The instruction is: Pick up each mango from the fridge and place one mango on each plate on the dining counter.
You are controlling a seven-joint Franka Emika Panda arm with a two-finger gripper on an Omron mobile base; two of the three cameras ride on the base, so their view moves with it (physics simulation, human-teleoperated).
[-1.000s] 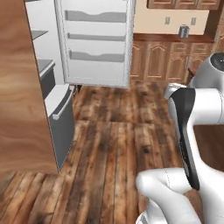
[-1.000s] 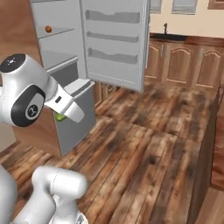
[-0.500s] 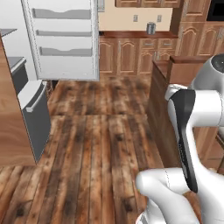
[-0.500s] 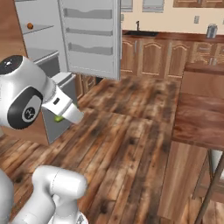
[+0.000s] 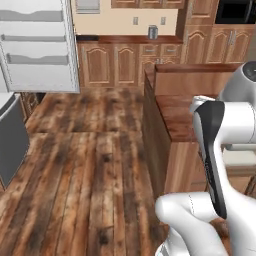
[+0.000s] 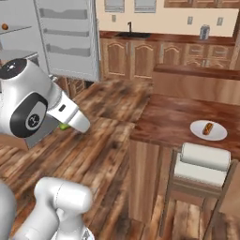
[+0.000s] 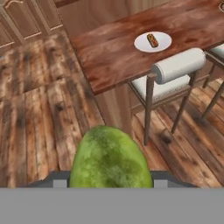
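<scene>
Fingers [image 7: 111, 186] clamped on the green mango [image 7: 110, 164], well short of the table [image 7: 113, 52]; its white plate [image 7: 152, 42] already holds food, so the mango could roll off.

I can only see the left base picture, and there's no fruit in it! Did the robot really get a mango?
Observer: Yes. The hand view shows a yellow-green mango right up close in the hand.
Operator: Is there a plate to put it on?
Observer: Yes, a white plate sits on the dining counter, in front of a white-cushioned stool.
Operator: Is the plate empty?
Observer: No, a hot dog in a bun already lies on it.
Operator: Is anything left in the fridge?
Observer: In the right base view a small orange-red fruit sits on a shelf of the fridge, and the fridge door stands open.
</scene>
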